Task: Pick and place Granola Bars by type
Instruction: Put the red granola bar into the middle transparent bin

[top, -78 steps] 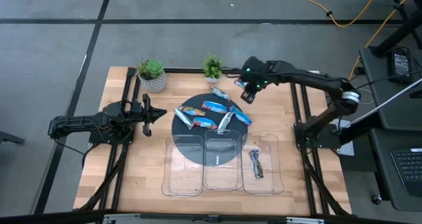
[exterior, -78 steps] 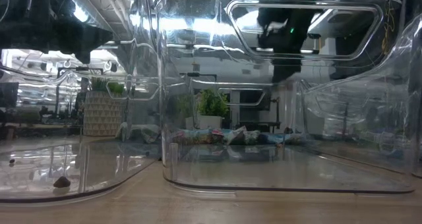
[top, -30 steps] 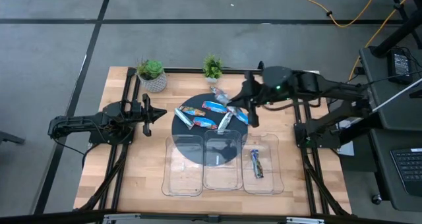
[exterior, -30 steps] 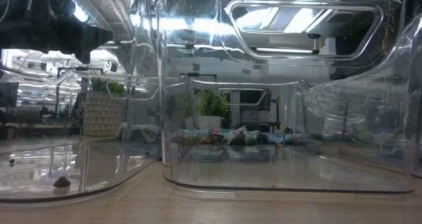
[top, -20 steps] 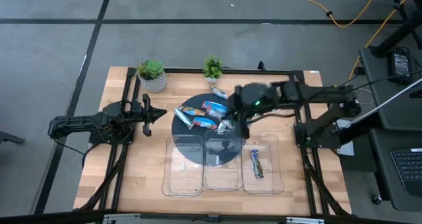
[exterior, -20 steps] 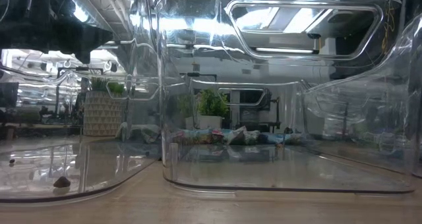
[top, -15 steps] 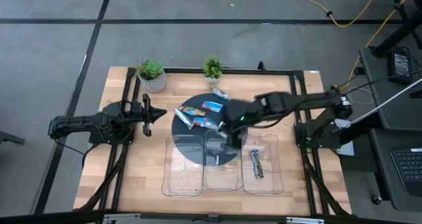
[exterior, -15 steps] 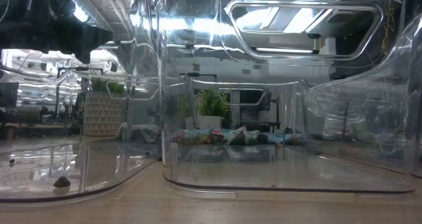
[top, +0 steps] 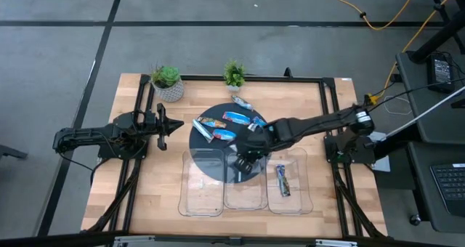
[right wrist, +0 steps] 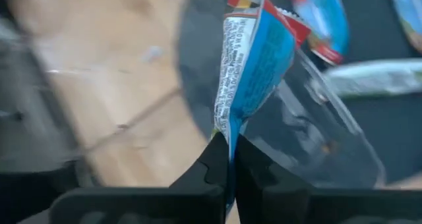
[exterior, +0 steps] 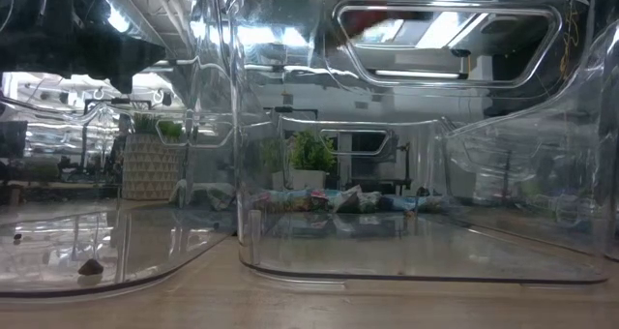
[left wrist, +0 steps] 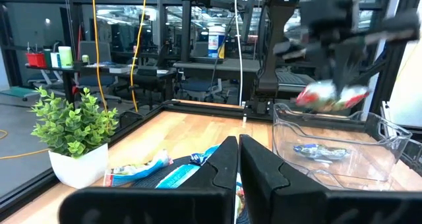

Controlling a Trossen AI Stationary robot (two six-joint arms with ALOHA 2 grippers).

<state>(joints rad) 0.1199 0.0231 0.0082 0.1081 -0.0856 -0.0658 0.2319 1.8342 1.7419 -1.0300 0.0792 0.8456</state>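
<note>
Several granola bars (top: 225,127), mostly blue with red and white marks, lie on a dark round plate (top: 195,142). One more bar (top: 242,103) lies on the wood beyond the plate, and another bar (top: 282,180) lies in the right clear tray (top: 294,197). My right gripper (top: 243,160) is over the middle tray (top: 243,195), shut on a blue bar (right wrist: 257,66); the left wrist view shows this bar (left wrist: 326,97) blurred above the trays. My left gripper (top: 182,125) waits shut at the plate's left side. My right gripper (right wrist: 231,155) pinches the blue bar by one crimped end (right wrist: 227,128) between its two fingers. The bar reaches out ahead of the fingers toward the table, lifted clear above the middle tray; its red-and-white end (right wrist: 247,0) is farthest from the fingers.
Three clear trays stand side by side at the table's near side, the left tray (top: 203,185) with no bar in it. Two potted plants (top: 168,83) (top: 234,74) stand at the far edge. Black frame rails run along the table's sides.
My right gripper has swept from the plate's right side toward the table's near edge and a little left, and now hangs over the middle tray. The left arm has kept still.
</note>
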